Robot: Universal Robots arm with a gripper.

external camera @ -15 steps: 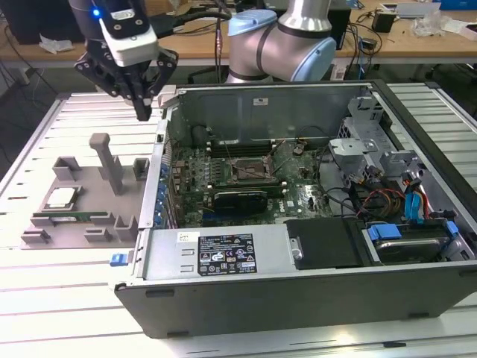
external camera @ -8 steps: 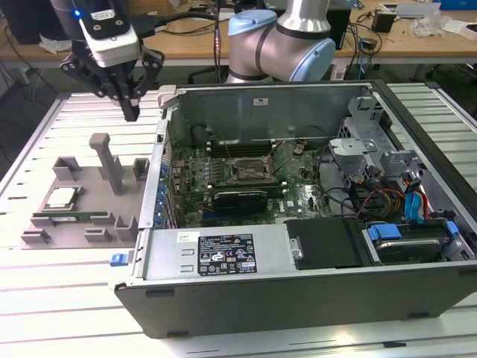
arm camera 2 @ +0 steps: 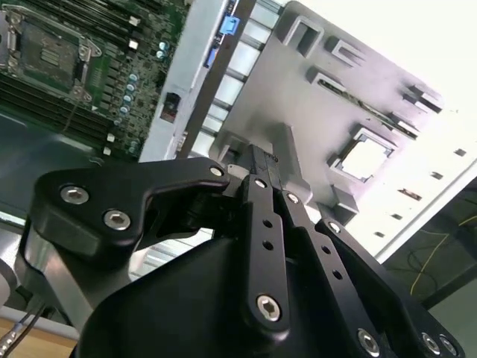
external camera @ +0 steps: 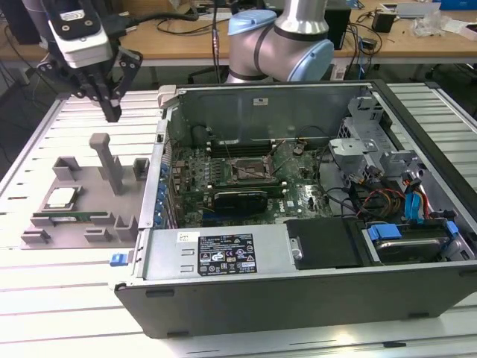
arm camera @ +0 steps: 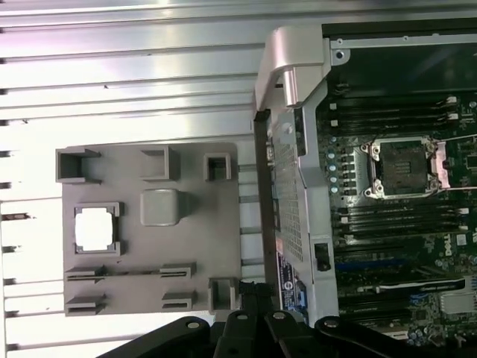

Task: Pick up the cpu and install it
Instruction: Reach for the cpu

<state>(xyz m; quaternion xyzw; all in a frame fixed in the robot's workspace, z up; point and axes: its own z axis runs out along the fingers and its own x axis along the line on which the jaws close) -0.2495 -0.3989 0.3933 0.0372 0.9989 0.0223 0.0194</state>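
The cpu (external camera: 61,198) (arm camera 2: 367,159) (arm camera: 95,228), a small shiny square chip, lies in a square recess of the grey holder plate (external camera: 97,216) on the exterior view's left. My gripper (external camera: 112,113) (arm camera 2: 261,158) hangs well above the plate's far side, shut, with its fingertips together and nothing between them. It is apart from the cpu. The open motherboard socket (external camera: 250,173) (arm camera 2: 46,51) (arm camera: 402,165) sits inside the open computer case (external camera: 223,253), with its metal frame around an empty square.
A tall grey post (external camera: 112,160) rises from the holder plate just below the gripper. A long green memory stick (external camera: 67,218) lies in a slot near the cpu. The case's side wall (external camera: 160,179) stands between plate and motherboard. Cables and drive bays (external camera: 402,209) fill the case's right.
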